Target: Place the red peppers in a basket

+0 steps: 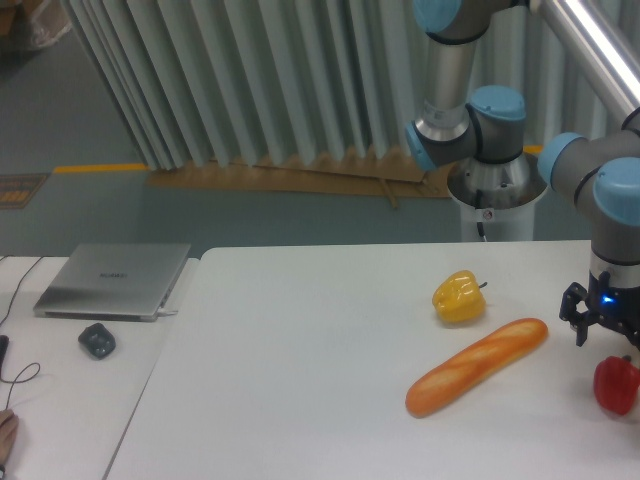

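The red pepper (616, 385) sits glossy and rounded at the far right edge of the white table (300, 400), partly cut off by the frame. My claw (612, 335) hangs directly above it, dark and angular; whether its fingers are spread or pressed together I cannot tell, since the edge hides half of it. Just left lies a long, smooth orange-brown baguette (477, 366), and beyond that a waxy yellow pepper (459, 297). A flat silver laptop (113, 280) rests far left.
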Robot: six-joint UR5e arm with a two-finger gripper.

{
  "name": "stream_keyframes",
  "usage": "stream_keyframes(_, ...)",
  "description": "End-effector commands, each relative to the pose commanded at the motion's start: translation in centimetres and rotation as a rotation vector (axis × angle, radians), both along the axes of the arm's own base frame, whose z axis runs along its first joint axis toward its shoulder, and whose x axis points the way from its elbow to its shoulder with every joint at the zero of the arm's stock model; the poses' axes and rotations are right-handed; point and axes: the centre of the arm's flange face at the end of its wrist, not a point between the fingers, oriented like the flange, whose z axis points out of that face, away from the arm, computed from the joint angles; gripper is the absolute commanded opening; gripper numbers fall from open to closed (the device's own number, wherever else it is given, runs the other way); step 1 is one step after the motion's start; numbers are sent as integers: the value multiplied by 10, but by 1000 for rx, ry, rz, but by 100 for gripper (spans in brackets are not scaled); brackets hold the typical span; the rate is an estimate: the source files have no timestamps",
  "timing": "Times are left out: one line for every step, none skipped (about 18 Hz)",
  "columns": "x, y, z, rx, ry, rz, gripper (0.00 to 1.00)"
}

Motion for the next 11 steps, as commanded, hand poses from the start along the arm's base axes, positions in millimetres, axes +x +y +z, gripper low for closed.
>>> stream_keyframes(-2,0,-3,-3,-4,-3,100)
stream_keyframes(-4,1,-8,-8,-9,-3,100)
stream_keyframes(-5,2,-11,-13,-11,-4,100)
stream_keyframes(-6,2,-12,-14,-12,-6,100)
stream_keyframes(-7,3,-16,-18,-18,-6,100)
stream_keyframes(-8,3,-19,-22,-21,-6,100)
stream_keyframes(-9,4,-21,-22,-22,-7,100)
stream_keyframes(-11,5,-23,-23,-22,-12,100)
stream_keyframes(-14,7,-22,-23,-18,-22,100)
stream_keyframes(-17,7,-24,-25,-20,-25,100)
stream_keyframes(-26,2,-30,-29,-25,-16,100)
